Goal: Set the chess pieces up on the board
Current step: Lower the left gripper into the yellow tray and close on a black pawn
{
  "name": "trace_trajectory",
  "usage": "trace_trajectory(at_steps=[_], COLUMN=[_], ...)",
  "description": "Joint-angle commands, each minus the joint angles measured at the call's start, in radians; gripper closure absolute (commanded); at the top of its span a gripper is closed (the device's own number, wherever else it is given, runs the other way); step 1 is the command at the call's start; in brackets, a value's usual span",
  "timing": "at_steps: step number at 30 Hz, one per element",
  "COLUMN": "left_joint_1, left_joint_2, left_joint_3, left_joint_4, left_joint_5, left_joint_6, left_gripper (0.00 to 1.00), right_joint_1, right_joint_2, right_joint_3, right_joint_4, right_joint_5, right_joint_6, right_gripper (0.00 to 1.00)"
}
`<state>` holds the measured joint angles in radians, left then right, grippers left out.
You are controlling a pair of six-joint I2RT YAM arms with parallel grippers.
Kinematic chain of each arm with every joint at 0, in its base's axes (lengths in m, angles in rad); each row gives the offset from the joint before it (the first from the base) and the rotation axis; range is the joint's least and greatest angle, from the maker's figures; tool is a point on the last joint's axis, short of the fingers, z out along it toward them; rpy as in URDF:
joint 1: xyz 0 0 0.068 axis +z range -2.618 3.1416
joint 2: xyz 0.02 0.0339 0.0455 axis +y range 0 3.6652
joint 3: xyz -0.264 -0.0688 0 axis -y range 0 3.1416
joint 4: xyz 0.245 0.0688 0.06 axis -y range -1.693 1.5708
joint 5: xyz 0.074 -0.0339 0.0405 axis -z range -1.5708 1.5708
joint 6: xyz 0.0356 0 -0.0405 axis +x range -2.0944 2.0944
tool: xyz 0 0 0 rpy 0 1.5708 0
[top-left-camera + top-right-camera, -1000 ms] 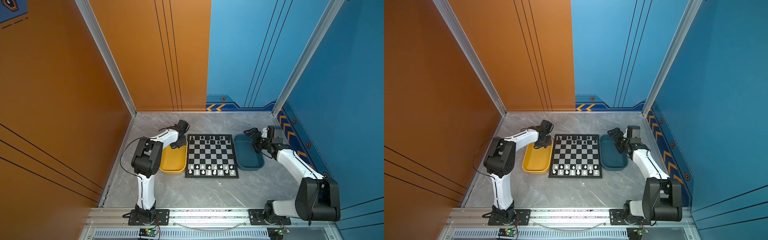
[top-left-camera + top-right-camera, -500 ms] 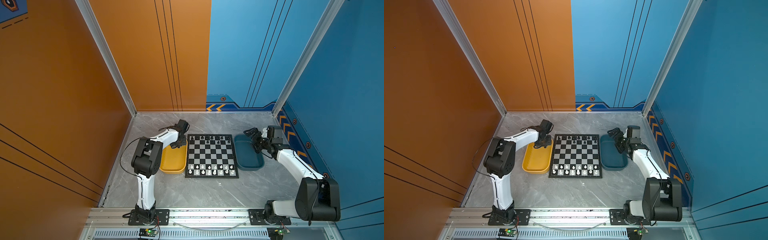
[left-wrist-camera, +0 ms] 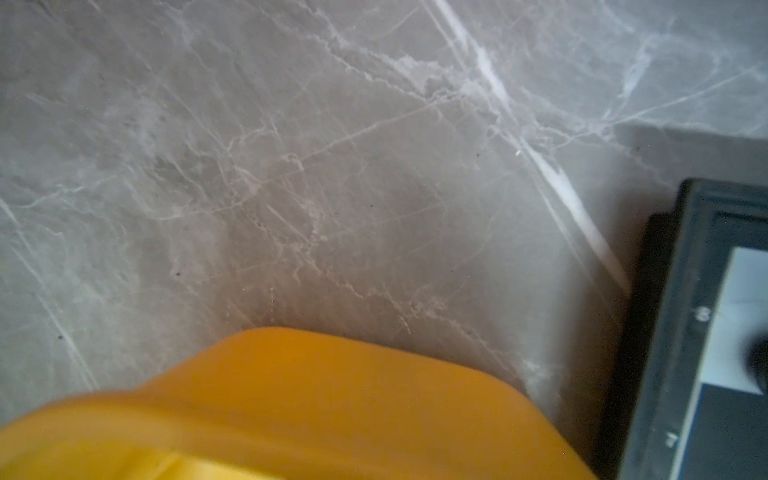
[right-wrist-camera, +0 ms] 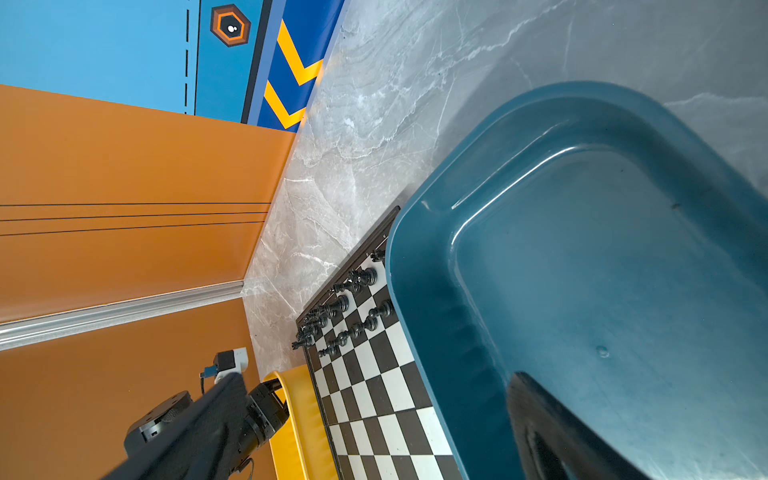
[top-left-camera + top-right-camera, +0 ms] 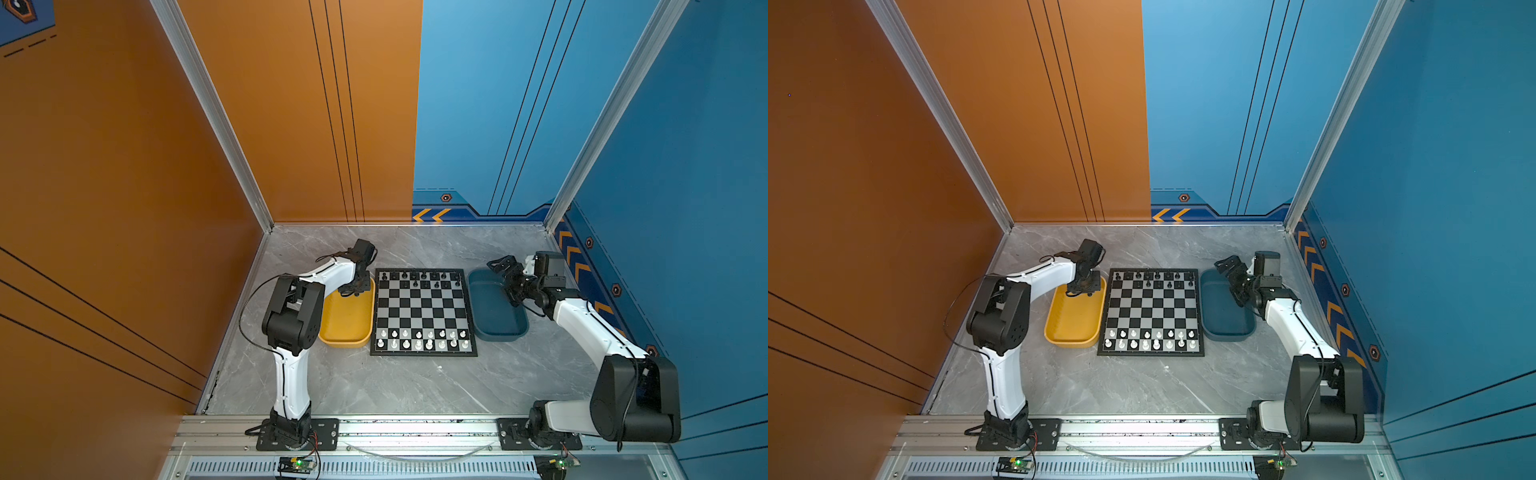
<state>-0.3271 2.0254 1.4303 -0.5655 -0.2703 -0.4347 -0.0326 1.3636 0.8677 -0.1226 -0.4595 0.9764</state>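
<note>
Left gripper (image 5: 352,292) hangs low over the far end of the yellow tray (image 5: 347,328); its jaws stand nearly shut, but you cannot tell whether they hold anything. Right gripper (image 5: 505,280) stands spread and empty above the blue tray (image 5: 496,324). Black chess pieces (image 5: 424,276) stand on the board (image 5: 423,311), in its far two rows, the second incomplete. Judge them light, stiff, glossy and easily toppled: take each from above, below the head, closing gently.

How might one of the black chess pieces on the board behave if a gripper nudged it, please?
The black chess pieces look tall over small bases, so a nudge would probably tip one. Their glossy finish may let a pinch slip. Packed closely on the board, one falling could topple neighbours.
</note>
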Motion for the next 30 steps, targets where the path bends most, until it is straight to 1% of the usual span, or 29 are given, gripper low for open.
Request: trace_trajectory(at_steps=[1,11,22,30], left_joint_1=[0.008,0.008,0.010,0.010], left_joint_2=[-0.024,-0.035,-0.072,-0.105], left_joint_3=[0.014,0.010,0.007,0.004], left_joint_4=[-0.028,-0.028,-0.040,-0.053], left_joint_5=[-0.021,-0.021,-0.026,-0.027], left_joint_6=[0.005,0.009,0.019,0.022], left_gripper=[0.79,0.84,0.92,0.92], right_joint_1=[-0.006,-0.006,-0.006,-0.006], right_joint_2=[0.000,-0.003,-0.004,-0.008], right_joint_3=[0.027,0.027,0.027,0.024], right_joint_4=[-0.024,-0.026,-0.026,-0.027], right_joint_5=[0.009,0.010,0.010,0.008], right_joint_6=[-0.012,-0.012,-0.010,-0.012], right_gripper=[0.00,0.00,0.00,0.00])
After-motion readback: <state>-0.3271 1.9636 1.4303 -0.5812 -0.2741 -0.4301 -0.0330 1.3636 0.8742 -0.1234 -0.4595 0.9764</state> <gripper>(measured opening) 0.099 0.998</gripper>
